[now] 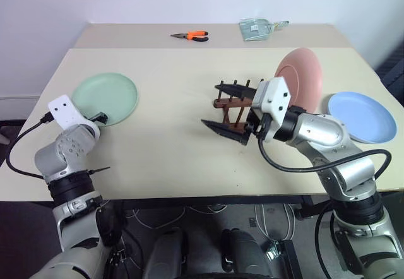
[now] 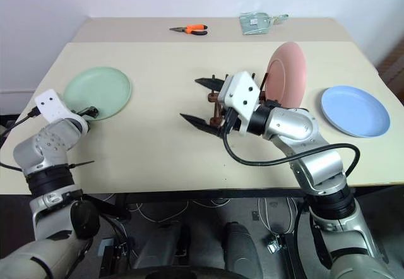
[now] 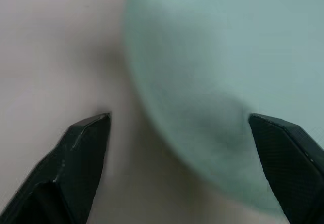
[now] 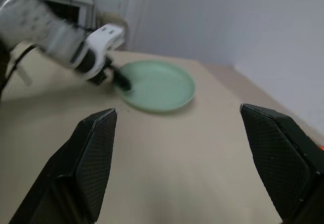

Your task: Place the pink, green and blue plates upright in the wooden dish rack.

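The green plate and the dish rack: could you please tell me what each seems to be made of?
The green plate looks like matte plastic: one even mint colour, soft sheen, no glaze glare, though coated melamine is possible. The dish rack looks like dark reddish-brown wood, with turned upright pegs on rails; whether it is varnished is hard to tell.

Plates all matte, smooth plastic by the look: green plate (image 1: 106, 98), pink plate (image 1: 302, 75), blue plate (image 1: 363, 116). Rack (image 1: 235, 105) dark reddish-brown wood, low sheen. Table (image 1: 170, 134) smooth, matte beige top. Gripper fingers (image 4: 96, 158) black with a fine textured, woven-looking surface. Pliers (image 1: 191, 36) have orange handles, probably rubber or plastic.
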Motion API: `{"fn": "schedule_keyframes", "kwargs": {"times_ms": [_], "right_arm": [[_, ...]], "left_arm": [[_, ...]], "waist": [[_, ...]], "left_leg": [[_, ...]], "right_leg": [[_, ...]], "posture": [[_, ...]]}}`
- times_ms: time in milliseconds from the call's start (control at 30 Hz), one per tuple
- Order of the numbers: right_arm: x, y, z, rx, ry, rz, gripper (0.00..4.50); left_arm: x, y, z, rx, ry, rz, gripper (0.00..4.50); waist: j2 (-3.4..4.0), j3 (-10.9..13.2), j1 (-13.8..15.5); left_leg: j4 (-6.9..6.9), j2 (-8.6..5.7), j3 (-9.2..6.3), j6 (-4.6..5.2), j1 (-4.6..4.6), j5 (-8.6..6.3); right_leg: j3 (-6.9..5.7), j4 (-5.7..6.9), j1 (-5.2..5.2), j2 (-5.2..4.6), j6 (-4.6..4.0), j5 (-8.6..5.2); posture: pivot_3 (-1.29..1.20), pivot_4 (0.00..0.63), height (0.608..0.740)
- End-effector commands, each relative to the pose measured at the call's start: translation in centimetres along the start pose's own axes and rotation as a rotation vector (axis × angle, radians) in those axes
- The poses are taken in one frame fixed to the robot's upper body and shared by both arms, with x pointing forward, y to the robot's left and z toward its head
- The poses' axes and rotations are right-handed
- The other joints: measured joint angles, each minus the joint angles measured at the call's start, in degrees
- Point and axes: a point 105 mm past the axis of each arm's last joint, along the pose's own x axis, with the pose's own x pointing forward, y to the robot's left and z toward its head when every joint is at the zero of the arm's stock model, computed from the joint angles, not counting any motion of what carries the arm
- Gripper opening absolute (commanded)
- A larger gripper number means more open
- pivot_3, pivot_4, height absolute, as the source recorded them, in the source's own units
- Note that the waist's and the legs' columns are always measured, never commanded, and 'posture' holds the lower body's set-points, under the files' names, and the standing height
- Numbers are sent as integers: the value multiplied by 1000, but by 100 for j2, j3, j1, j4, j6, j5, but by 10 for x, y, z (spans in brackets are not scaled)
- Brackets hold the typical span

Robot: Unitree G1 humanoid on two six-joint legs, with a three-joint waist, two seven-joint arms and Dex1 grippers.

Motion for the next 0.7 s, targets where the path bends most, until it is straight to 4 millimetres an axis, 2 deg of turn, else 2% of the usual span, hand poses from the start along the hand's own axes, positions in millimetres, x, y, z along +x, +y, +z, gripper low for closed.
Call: {"fn": "schedule_keyframes", "kwargs": {"times_ms": [33,167,233,300,400,433,533,700], "right_arm": [[-1,7,5,-61,-6,17,3949],[-2,8,-2,-67,18,9,3949],[-2,8,-3,-74,23,2,3949],[-2,6,-4,-81,26,-11,3949],[0,-1,-11,-88,70,-25,3949],[1,-6,-16,-119,107,-33,4487],[8,-15,-27,-325,205,-33,4487],[22,-39,-29,-624,262,-103,4487]], "left_arm": [[4,-6,2,-64,-4,-26,2670],[5,-12,7,-97,-17,-52,723],[5,-16,8,-93,-23,-71,49],[1,-25,14,-69,-56,-114,49],[-16,-57,37,-5,-210,-269,49],[-27,-72,47,19,-274,-338,0],[-63,-115,64,51,-415,-540,0],[-116,-166,68,109,-521,-793,0]], "waist": [[0,0,-9],[-1,-1,-4],[-2,-3,-6],[-2,-3,-11],[-3,-3,-3],[-5,-1,-4],[-5,-1,-5],[-4,-1,-54]], "left_leg": [[-1,0,0,-2,1,1],[-5,0,0,-23,2,13],[-5,-1,0,-23,2,12],[-8,-1,1,-23,3,12],[-10,-1,1,-24,4,13],[-10,-1,1,-26,4,14],[-10,-6,3,-27,3,14],[-21,-6,9,-31,3,16]], "right_leg": [[0,0,0,0,0,0],[0,0,-2,0,0,0],[1,-1,-1,-2,0,0],[1,-1,-1,-3,0,0],[1,-1,-1,-2,0,0],[1,-1,-1,-4,-1,0],[1,-2,-2,-11,-2,1],[4,-6,-9,-9,-3,1]], "posture": [[0,150,740],[0,150,740],[0,150,740],[0,150,740],[0,150,740],[0,150,740],[0,150,740],[0,150,740]]}}
